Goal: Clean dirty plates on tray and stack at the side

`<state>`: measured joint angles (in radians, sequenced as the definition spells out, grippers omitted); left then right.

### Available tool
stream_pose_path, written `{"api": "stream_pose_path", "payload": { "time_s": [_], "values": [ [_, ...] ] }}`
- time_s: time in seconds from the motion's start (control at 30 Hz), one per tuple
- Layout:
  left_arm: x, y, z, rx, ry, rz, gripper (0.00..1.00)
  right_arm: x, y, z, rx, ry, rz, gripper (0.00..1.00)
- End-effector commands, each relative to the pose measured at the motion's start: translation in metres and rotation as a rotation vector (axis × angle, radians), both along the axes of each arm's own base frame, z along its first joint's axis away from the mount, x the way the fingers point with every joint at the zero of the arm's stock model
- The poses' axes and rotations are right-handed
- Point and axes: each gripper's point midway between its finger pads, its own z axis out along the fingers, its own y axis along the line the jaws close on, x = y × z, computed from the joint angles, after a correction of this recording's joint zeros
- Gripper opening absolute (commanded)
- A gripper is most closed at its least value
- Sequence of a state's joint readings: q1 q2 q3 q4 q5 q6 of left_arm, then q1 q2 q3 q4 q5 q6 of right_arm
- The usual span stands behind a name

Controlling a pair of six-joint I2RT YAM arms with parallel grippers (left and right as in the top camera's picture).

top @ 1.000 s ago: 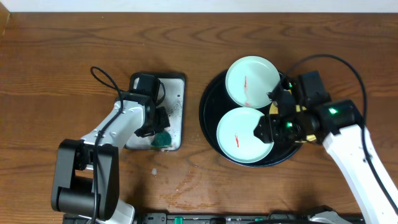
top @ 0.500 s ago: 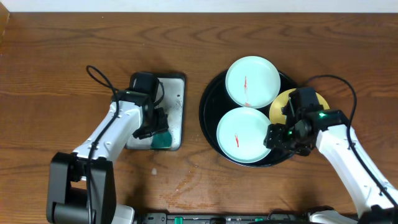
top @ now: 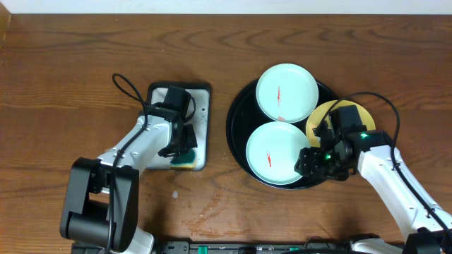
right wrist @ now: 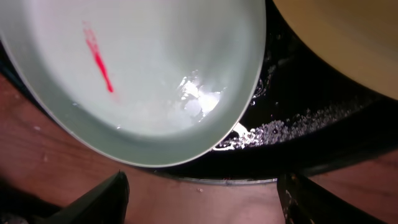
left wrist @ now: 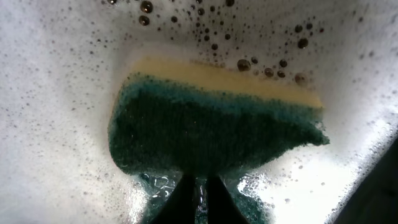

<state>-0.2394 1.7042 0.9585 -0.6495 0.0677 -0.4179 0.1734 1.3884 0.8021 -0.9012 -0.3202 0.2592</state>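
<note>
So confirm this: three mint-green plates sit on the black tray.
Wrong on colour: only the upper plate and lower plate are mint-green; the third plate is yellow. All three sit on the black tray, as the overhead view shows.

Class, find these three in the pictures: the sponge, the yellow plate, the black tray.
sponge (left wrist: 211,137): left wrist view, green scrubbing face.
yellow plate (top: 318,118): overhead view, exposed left edge.
black tray (top: 237,123): overhead view, bare left rim.
</note>
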Motion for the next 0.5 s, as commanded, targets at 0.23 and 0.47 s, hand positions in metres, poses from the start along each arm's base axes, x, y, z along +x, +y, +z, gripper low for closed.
{"api": "stream_pose_path", "payload": {
  "time_s": [0.23, 0.47],
  "values": [
    [0.005, -0.004, 0.060, -0.020, -0.046, -0.062, 0.07, 0.027, 0.006, -0.003, -0.002, -0.128, 0.034, 0.71],
    [-0.001, -0.027, 0.106, -0.176, -0.152, -0.128, 0.07, 0.023, 0.002, -0.036, -0.082, -0.029, 0.034, 0.51]
  ]
}}
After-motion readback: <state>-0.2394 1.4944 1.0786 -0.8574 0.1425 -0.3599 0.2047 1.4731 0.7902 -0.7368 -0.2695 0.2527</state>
